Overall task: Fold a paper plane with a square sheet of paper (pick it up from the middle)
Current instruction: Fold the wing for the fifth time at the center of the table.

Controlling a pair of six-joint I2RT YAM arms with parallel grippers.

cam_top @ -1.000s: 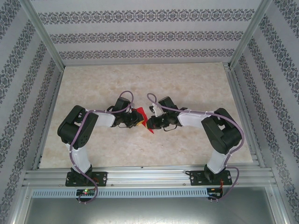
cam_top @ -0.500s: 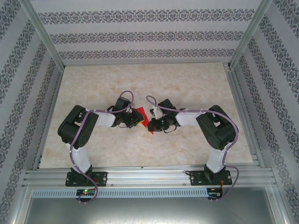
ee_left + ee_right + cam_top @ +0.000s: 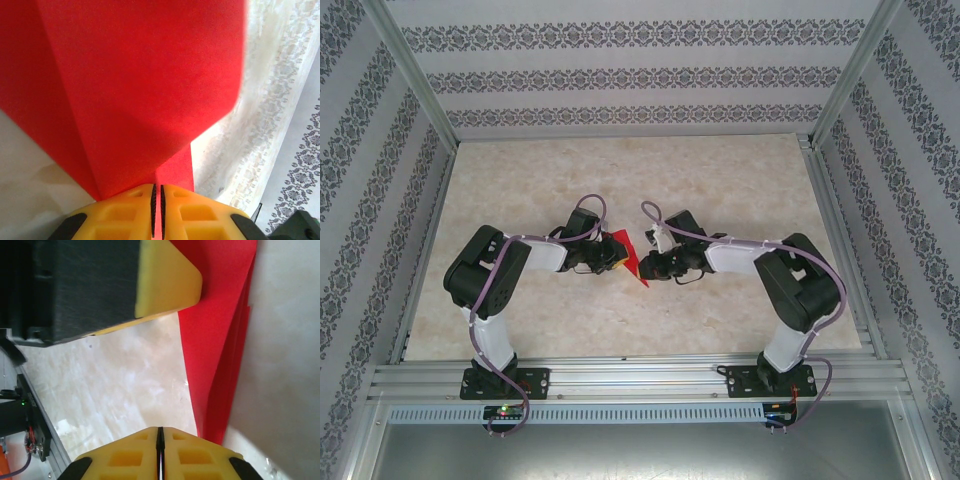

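Half-done fold, we reckon: left gripper (image 3: 156, 200) clenched on creased red paper (image 3: 140, 90); right gripper (image 3: 160, 440) shut, empty, paper at its 2 o'clock. Next: open it, grab free edge.

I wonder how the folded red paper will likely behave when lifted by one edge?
The red paper is probably very light: the left jaws pinch it by one thin edge. Its sharp creases likely stiffen it, as it fans out flat from the grip. Being thin, it may crumple if pushed.
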